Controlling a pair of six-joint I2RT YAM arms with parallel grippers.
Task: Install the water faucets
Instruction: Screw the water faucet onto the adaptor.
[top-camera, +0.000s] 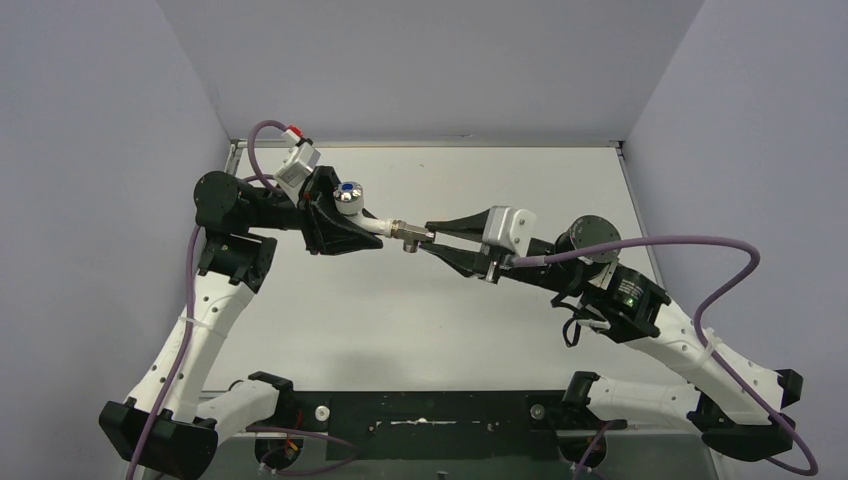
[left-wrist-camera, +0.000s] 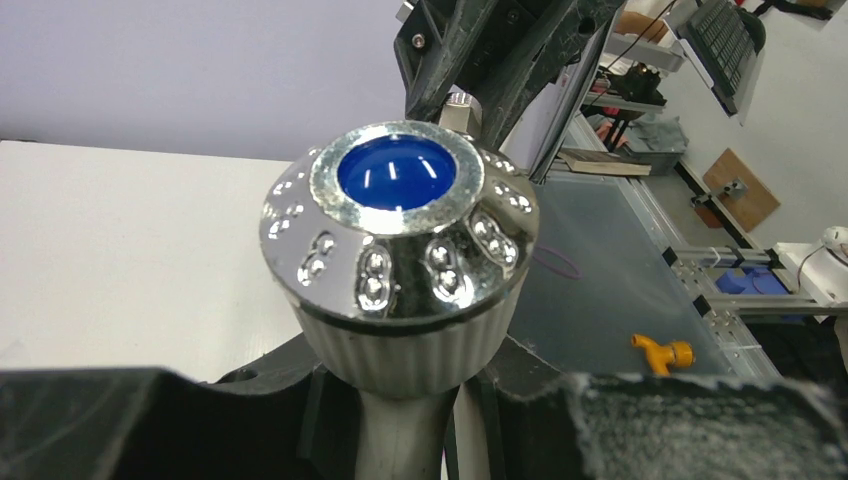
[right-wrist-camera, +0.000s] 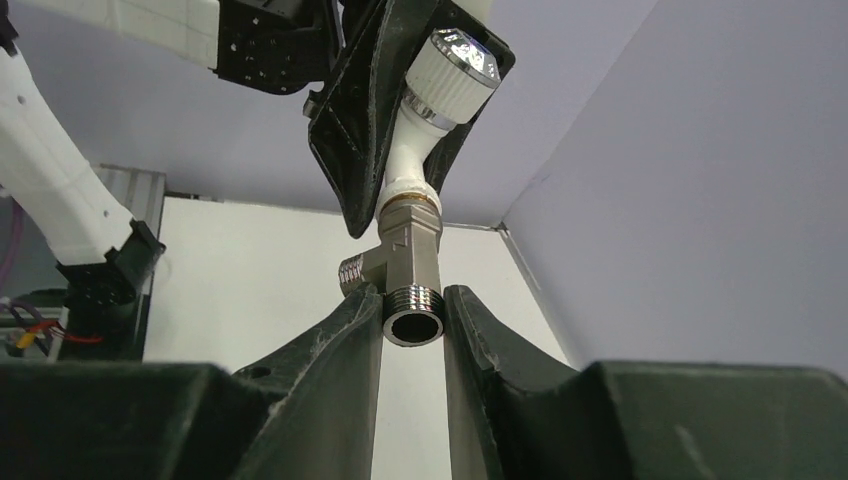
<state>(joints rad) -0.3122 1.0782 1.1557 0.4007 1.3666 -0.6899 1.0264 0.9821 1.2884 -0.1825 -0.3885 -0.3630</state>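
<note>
**Faucet being held above the surface between two grippers**

The white tap body (top-camera: 377, 223) is being pinched at its smooth plastic stem by the left gripper (top-camera: 352, 232), whose black fingers are being pressed against its sides. It is being held clear of the matte white surface (top-camera: 400, 320), near the middle of the far half. Its round chrome knob (left-wrist-camera: 400, 235) is being seen close up in the left wrist view. The dome is mirror-bright and ringed with oval dimples. A glossy blue disc is set in its top, and a ribbed white collar lies beneath.

The metal fitting (right-wrist-camera: 408, 262) is being seen joined to the tap body's outer end. It is a grey, blocky piece with a brass-toned ring at the joint, a short threaded side stub and a hollow threaded mouth. That mouth is being clamped by the right gripper (right-wrist-camera: 413, 325), with the two tapered, rough-textured black fingers closed against the threads on either side.
</note>
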